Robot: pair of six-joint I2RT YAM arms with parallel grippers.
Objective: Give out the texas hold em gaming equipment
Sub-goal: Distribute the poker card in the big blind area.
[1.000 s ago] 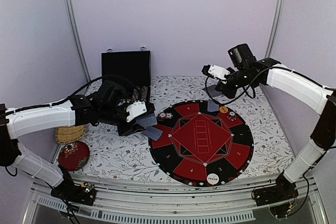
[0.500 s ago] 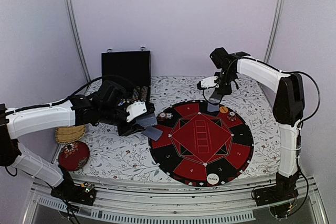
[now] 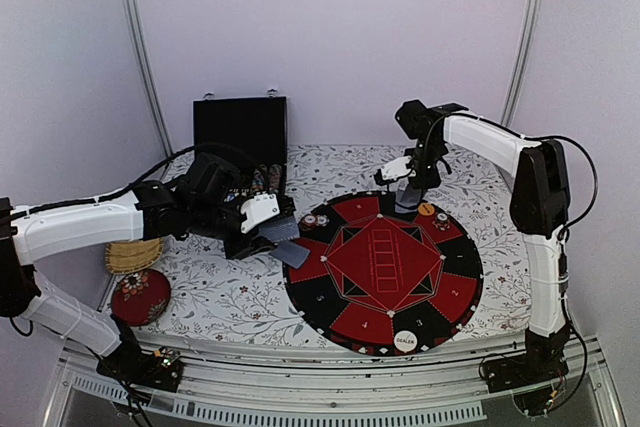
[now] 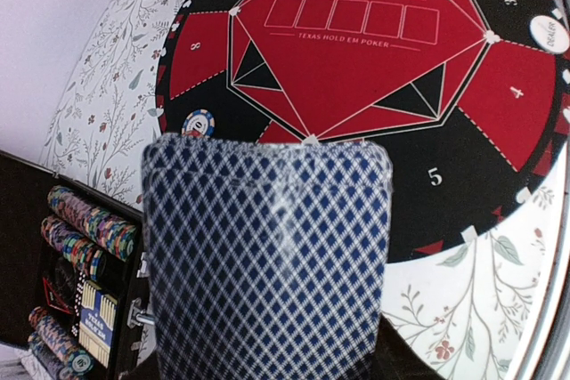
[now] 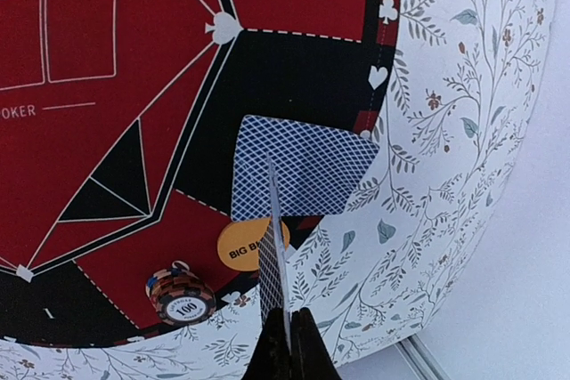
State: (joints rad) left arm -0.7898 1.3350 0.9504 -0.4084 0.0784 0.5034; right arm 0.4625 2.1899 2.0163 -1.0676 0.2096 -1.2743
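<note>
1. Mat (image 3: 383, 272), round, red and black, lies on the flowered table (image 3: 220, 292).
2. Case (image 3: 240, 132), black, stands open behind the mat's left side, with chip rows inside.
3. Left gripper (image 3: 262, 227) clamps a deck (image 4: 267, 255), diamond backs showing, just left of the mat.
4. Right gripper (image 5: 285, 344) pinches a single card (image 5: 274, 255) edge-on above the mat's far rim.
5. Flat card (image 5: 312, 166) lies face down on that rim.
6. Orange button (image 5: 240, 246) sits just beside the flat card, with a striped chip (image 5: 183, 295) near it.
7. Dealer button (image 3: 405, 341) sits at the near rim.
</note>
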